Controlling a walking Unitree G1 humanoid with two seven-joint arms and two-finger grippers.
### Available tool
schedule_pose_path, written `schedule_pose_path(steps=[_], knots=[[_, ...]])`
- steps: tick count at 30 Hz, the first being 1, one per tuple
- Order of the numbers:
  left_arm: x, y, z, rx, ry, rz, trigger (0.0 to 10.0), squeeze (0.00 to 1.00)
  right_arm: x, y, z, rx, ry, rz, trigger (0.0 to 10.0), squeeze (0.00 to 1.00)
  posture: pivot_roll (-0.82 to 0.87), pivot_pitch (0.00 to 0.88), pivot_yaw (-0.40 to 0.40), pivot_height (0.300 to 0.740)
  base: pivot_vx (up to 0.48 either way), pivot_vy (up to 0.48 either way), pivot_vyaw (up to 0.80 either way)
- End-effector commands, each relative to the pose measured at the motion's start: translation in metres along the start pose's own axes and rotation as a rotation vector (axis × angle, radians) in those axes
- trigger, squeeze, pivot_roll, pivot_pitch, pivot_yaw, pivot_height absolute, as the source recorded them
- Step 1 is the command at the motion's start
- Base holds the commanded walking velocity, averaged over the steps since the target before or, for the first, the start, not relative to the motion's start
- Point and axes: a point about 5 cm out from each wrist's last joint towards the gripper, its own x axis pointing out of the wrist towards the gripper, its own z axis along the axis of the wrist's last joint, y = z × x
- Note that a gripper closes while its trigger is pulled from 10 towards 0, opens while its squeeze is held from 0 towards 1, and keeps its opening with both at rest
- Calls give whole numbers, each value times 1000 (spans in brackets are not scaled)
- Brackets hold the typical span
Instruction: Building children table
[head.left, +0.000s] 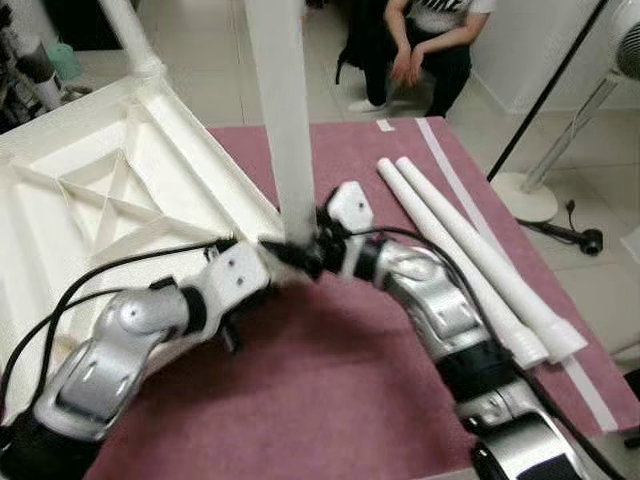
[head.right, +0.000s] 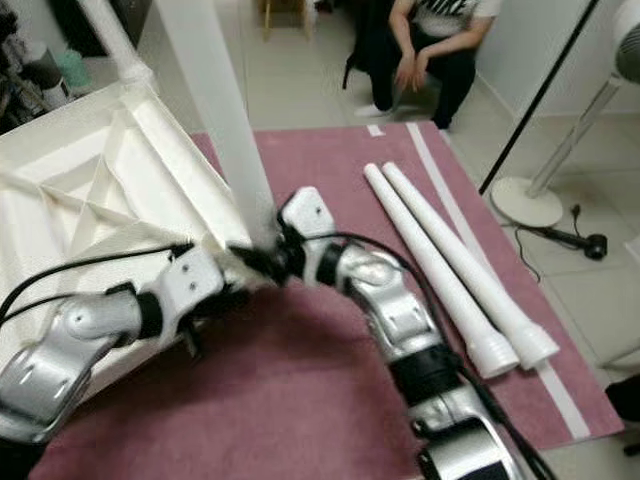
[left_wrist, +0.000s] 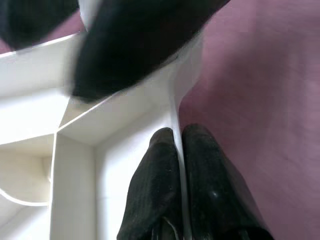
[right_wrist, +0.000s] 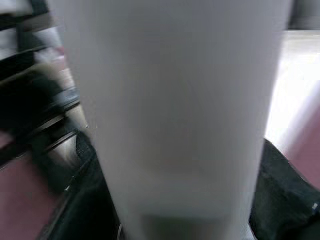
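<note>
Tabletop (head.left: 90, 190): white, lying upside down on the left of the mat, ribbed underside facing up.
Mat (head.left: 330, 400): dusty pink, spread under everything (pale stripe along its right edge).
Upright leg (head.left: 283, 120): white, standing at the near right corner of the tabletop, rising out of the top of the head views.
Far leg (head.left: 130, 35): already standing at the far corner of the tabletop.
Spare legs (head.left: 470, 265): two, side by side on the mat to the right, well apart from the tabletop, flared ends toward the robot.
Left gripper (left_wrist: 177, 150): black fingers (left_wrist: 155, 195) pinched shut on the thin white corner rib of the tabletop, just beside the base of the upright leg.
Right gripper (head.left: 310, 250): at the foot of the upright leg, black fingers (right_wrist: 285, 195) clasped either side of it (leg blurred in the wrist view).
Person (head.left: 430, 40): crouched on the tiled floor beyond the mat, hands together.
Fan stand (head.left: 545, 160): white, right of the mat.
</note>
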Motion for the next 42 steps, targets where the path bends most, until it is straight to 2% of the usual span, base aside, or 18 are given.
schedule_pose_path(steps=[1, 2, 4, 10, 11, 12, 13, 42], knots=[[-11, -14, 33, 183, -163, -147, 10000, 0, -5, 4, 6, -17, 13, 153, 10000, 0, 121, 0, -28, 740, 0, 0, 0], [-11, -14, 33, 183, -163, -147, 10000, 0, -5, 4, 6, -17, 13, 153, 10000, 0, 121, 0, -28, 740, 0, 0, 0], [-16, -15, 28, 174, -142, -149, 10000, 0, -11, 4, 7, -13, 35, 238, 10000, 0, 125, 0, -31, 740, 0, 0, 0], [-17, -13, 24, 166, -119, -124, 10000, 0, -14, 6, 10, -9, 43, 311, 10000, 0, 130, 0, -37, 740, 0, 0, 0], [-17, -13, 23, 165, -120, -126, 10000, 0, -15, 6, 10, -6, 43, 322, 8118, 0, 130, 0, -37, 740, 0, 0, 0], [-17, -13, 23, 165, -120, -126, 10000, 0, -15, 6, 10, -6, 43, 322, 8118, 0, 130, 0, -37, 740, 0, 0, 0], [-12, -12, 24, 158, -128, -105, 10000, 0, -11, 4, 10, -7, 28, 271, 0, 0, 127, 0, -36, 740, 0, 0, 0], [-12, -12, 24, 158, -128, -105, 10000, 0, -11, 4, 10, -7, 28, 271, 0, 0, 127, 0, -36, 740, 0, 0, 0]])
